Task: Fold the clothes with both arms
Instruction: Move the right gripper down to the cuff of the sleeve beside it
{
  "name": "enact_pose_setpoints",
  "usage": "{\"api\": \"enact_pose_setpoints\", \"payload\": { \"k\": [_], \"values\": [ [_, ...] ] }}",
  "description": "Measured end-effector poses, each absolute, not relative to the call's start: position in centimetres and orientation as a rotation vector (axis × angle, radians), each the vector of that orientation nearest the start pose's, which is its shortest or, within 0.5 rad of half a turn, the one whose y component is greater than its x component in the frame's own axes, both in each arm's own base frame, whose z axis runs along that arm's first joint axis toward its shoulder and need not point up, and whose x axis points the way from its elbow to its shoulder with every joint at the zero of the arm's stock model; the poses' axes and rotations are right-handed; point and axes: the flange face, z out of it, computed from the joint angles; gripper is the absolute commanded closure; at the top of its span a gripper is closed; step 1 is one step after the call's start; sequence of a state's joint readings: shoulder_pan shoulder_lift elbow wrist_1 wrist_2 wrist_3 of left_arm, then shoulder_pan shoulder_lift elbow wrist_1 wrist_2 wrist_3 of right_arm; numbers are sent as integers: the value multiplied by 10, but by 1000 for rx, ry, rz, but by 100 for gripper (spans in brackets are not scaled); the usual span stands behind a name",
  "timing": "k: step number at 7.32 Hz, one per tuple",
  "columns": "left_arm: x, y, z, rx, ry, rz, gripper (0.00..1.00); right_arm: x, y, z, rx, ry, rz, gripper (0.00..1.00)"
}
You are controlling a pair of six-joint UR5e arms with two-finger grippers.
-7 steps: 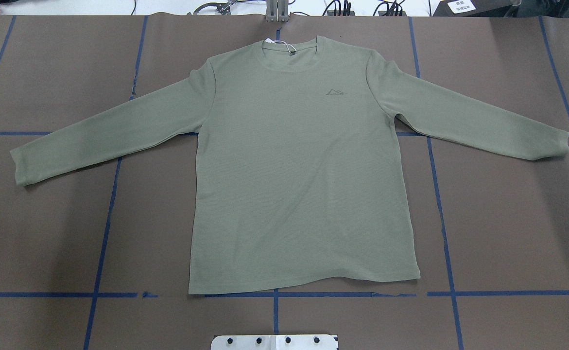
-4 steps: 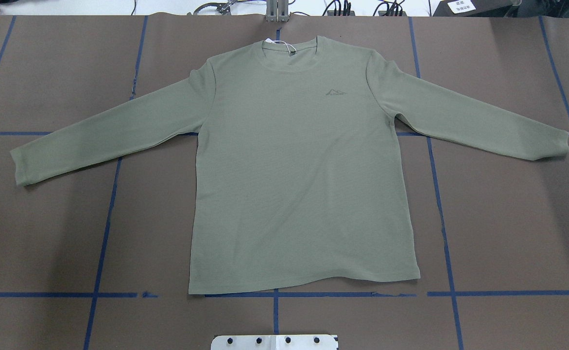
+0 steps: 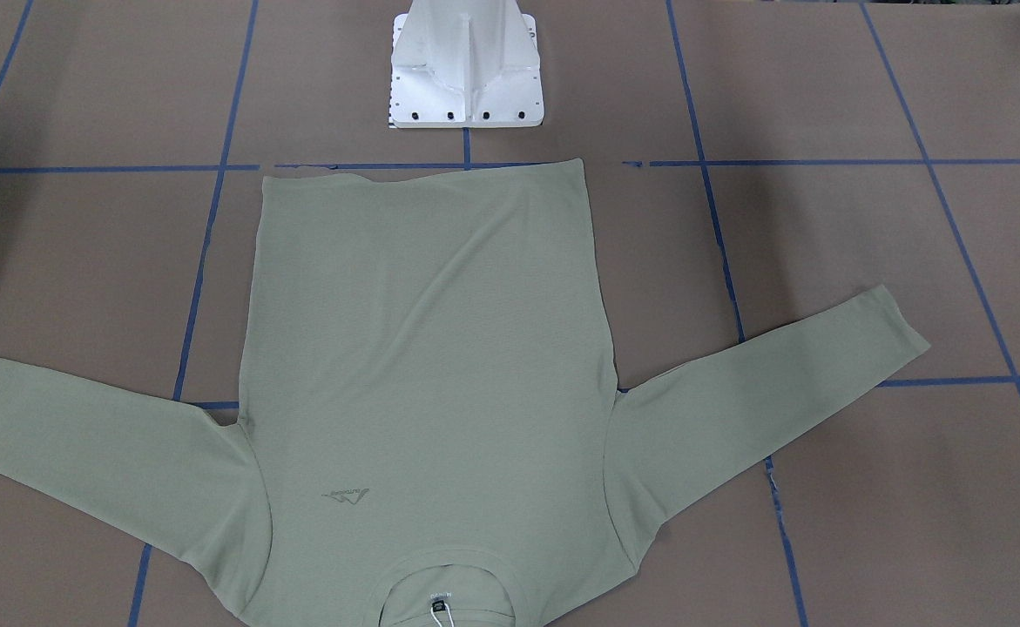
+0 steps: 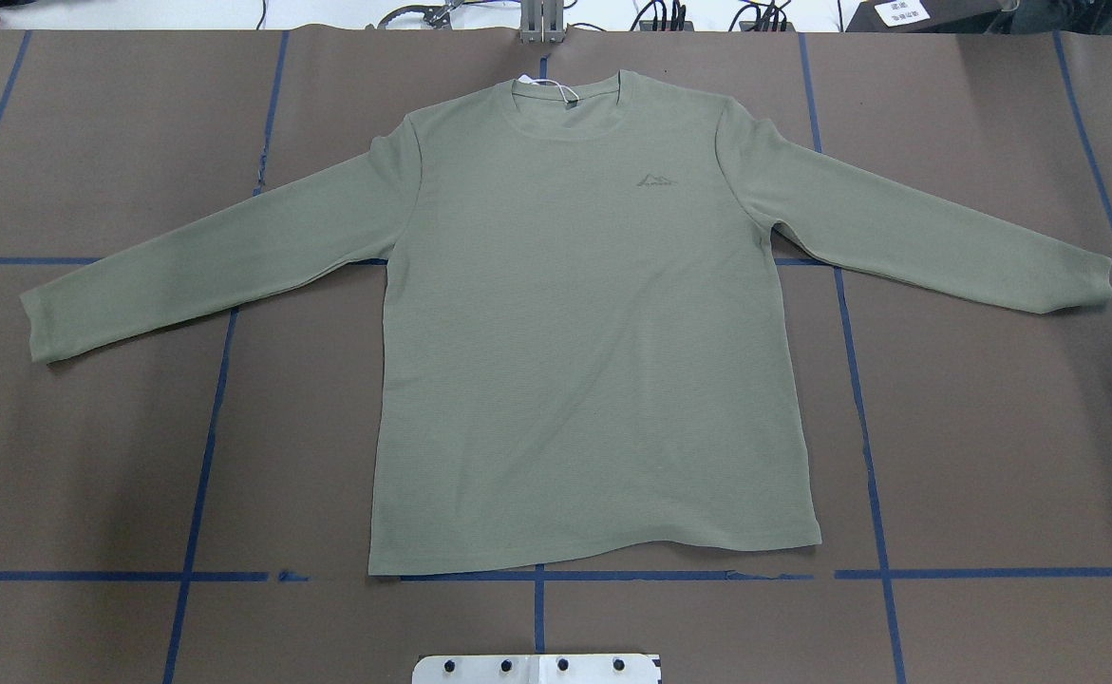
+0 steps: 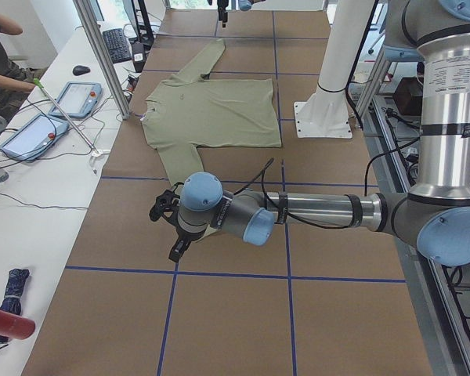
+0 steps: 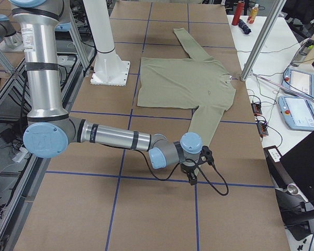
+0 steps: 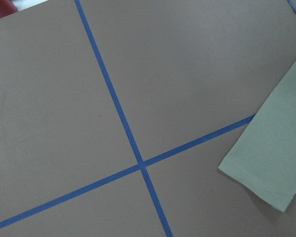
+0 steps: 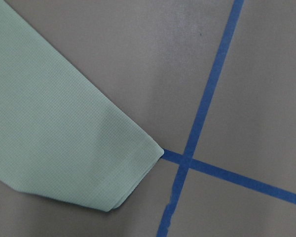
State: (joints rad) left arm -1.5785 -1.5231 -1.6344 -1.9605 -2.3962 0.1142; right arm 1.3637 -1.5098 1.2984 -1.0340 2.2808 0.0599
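The clothes are one sage-green long-sleeved shirt (image 4: pixel 593 332) lying flat and front up, collar at the far edge and both sleeves spread out. My left gripper (image 5: pixel 165 232) hovers over the brown table just beyond the left cuff (image 4: pixel 38 328), which shows in the left wrist view (image 7: pixel 266 163). Over by the right cuff (image 4: pixel 1092 280), seen close in the right wrist view (image 8: pixel 89 148), hangs my right gripper (image 6: pixel 198 168). Neither gripper touches the cloth. Both are open.
The white pedestal base (image 3: pixel 466 70) stands at the near hem. Blue tape lines (image 4: pixel 864 427) grid the brown table. A white bench with tablets (image 5: pixel 78 98), cables, aluminium posts (image 5: pixel 102 59) and a person's arm (image 5: pixel 8 78) runs along the collar side.
A small dark sliver has appeared at the right edge of the overhead view beside the right cuff. The shirt has not moved.
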Motion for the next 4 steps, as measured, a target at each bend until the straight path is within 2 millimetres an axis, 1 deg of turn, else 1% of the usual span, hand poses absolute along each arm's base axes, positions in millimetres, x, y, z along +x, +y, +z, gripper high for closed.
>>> {"api": "enact_pose_setpoints", "payload": {
  "k": [2,4],
  "values": [
    [-64,-488,606,431,792,270,0,-66,-534,718,203,-743,-237,0],
    [-65,-484,609,440,791,274,0,-92,-539,716,187,-750,-262,0]
  ]
}}
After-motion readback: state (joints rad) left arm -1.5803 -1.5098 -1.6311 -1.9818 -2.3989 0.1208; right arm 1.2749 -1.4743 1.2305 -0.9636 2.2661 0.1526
